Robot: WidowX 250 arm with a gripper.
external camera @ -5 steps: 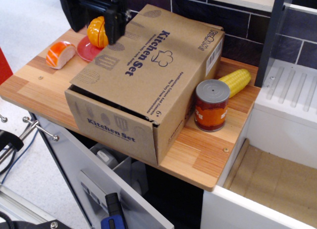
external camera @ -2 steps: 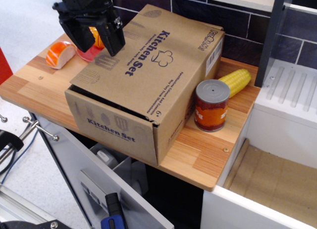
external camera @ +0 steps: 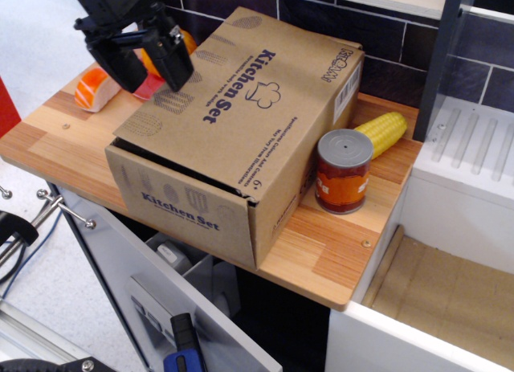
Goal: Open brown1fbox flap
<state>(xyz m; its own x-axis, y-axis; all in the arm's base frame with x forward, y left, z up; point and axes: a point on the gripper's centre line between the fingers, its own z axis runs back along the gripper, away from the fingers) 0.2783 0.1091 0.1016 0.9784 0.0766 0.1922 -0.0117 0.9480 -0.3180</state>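
The brown1fbox (external camera: 193, 207) is a large brown cardboard box printed "Kitchen Set", standing on the wooden counter (external camera: 337, 243). Its flap (external camera: 241, 99) lies nearly flat on top as the lid, with a narrow dark gap under its front edge. A barcode label sits on the right end. My black gripper (external camera: 148, 71) hangs over the flap's left edge at the upper left. Its two fingers point down with a gap between them and hold nothing.
A red can (external camera: 343, 171) with a grey lid stands right of the box, with a corn cob (external camera: 384, 131) behind it. An orange slice-shaped toy (external camera: 96, 87) and a red plate lie left of the box. A white sink unit (external camera: 466, 163) is at the right.
My gripper has turned and moved slightly down, staying near the orange fruit on the plate by the flap's left edge. The box and flap have not moved.
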